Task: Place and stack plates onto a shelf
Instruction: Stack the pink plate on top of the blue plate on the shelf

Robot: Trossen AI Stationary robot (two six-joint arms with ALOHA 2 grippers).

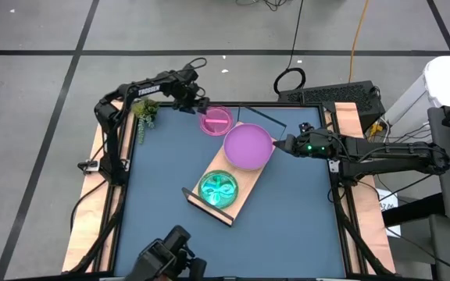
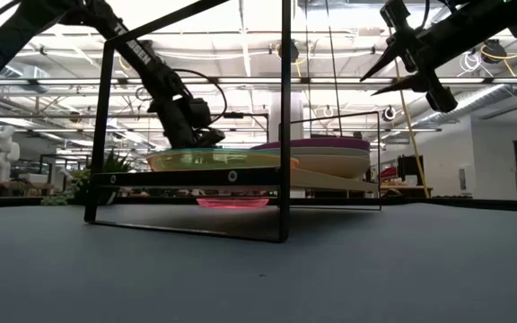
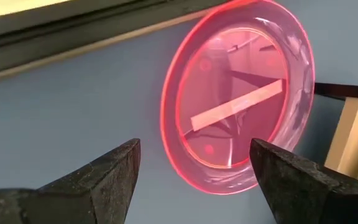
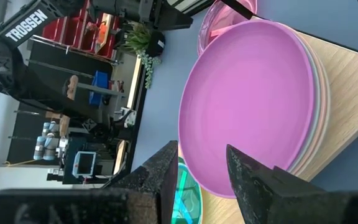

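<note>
Shelf [image 1: 241,195]: purple plate [image 1: 248,147] topping the large stack at one end, green plate [image 1: 219,189] on the small stack at the other. Pink translucent plate [image 3: 238,93] flat on counter [image 1: 287,226], just beside shelf. Left gripper [image 3: 194,180] above it, jaws wide apart, empty. Right gripper [image 1: 279,145] beside purple plate, jaws partly apart, holding nothing. Step judged: picking up pink plate; next calls for descent and closing on rim.
</note>
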